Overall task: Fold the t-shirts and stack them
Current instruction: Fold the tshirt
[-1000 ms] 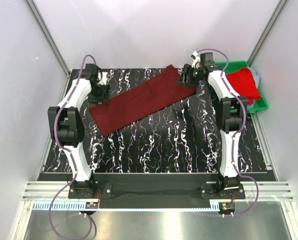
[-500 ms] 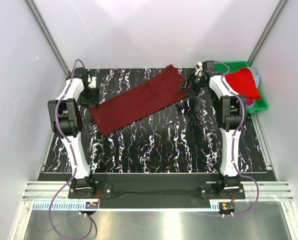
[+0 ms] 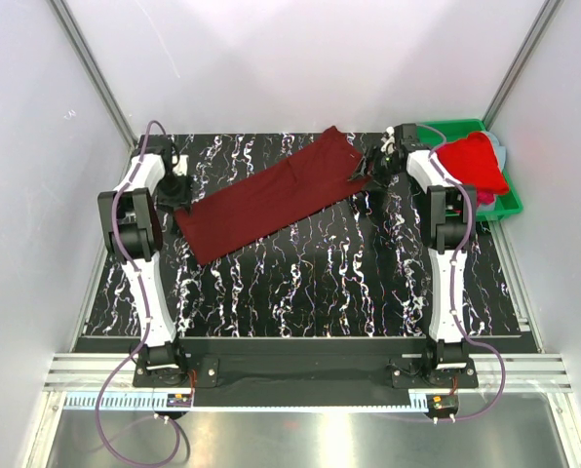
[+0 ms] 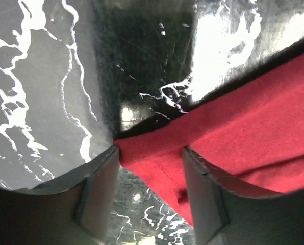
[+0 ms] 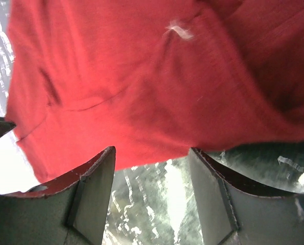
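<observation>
Maroon t-shirt (image 3: 271, 195) is lying on the table (image 3: 320, 283) as a long diagonal strip, near-left to far-right. L gripper (image 4: 149, 150) is hanging open, strip's far-left corner between its fingers, prob. brushing one. R gripper (image 5: 152, 153) is standing open over the far-right end. Beyond, red t-shirt (image 3: 474, 161) is sitting in green bin (image 3: 510, 203).

A black tabletop (image 3: 310, 283) veined with white marbling is seen enclosed by plain white walls (image 3: 290, 58), with slanted metal posts (image 3: 91, 68) set at the far corners. A green plastic bin (image 3: 454, 126) is placed at its far right corner. Along the near edge an aluminium rail (image 3: 300, 369) is mounted, and a brushed steel sheet (image 3: 300, 439) is laid in front of it.
</observation>
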Motion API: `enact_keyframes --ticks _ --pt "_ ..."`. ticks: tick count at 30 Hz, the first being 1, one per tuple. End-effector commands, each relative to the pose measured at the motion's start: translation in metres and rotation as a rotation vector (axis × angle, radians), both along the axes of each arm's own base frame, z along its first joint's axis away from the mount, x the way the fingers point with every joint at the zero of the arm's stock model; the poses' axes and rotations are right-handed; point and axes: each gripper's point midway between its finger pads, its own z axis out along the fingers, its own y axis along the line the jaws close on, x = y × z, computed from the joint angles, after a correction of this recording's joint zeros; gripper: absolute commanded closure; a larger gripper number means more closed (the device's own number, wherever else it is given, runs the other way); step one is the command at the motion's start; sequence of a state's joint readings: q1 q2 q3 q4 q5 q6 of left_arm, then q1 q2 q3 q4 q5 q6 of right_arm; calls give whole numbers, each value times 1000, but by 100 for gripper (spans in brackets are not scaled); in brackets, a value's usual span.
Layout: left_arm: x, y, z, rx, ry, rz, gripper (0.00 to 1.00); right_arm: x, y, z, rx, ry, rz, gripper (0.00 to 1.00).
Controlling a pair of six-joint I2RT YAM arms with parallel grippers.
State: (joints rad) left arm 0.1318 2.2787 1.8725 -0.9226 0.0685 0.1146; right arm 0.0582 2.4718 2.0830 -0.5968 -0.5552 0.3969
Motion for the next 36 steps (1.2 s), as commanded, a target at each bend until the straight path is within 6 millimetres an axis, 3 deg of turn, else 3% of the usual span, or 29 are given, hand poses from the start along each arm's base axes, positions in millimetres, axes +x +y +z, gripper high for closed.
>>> enact_keyframes --ticks 1,4,6,11,13,20,25,29,36 --pt "17 6 2 25 -41 -20 46 14 -4 -4 -22 -29 -13 34" --pt "15 3 -1 9 -28 -31 72 17 -4 -7 -25 -32 -17 34" --pt "9 0 1 -9 -22 -38 100 21 -4 -9 -31 -38 -25 34" --pt "-25 -22 8 -86 23 -52 100 34 -7 -18 -39 -50 -44 35" --pt "-41 -34 10 -113 47 -63 100 43 -4 -12 -26 -74 -45 36" --pt "-89 -101 24 -187 101 -192 100 70 -4 -16 -14 -113 -85 44" --pt "-124 -143 37 -225 114 -285 100 80 -9 -15 -38 -142 -104 43" --pt "-149 -174 42 -230 120 -377 100 78 -8 -15 -46 -139 -98 43" --pt "-181 -198 46 -264 138 -457 100 69 -20 -10 -131 -138 -83 41"
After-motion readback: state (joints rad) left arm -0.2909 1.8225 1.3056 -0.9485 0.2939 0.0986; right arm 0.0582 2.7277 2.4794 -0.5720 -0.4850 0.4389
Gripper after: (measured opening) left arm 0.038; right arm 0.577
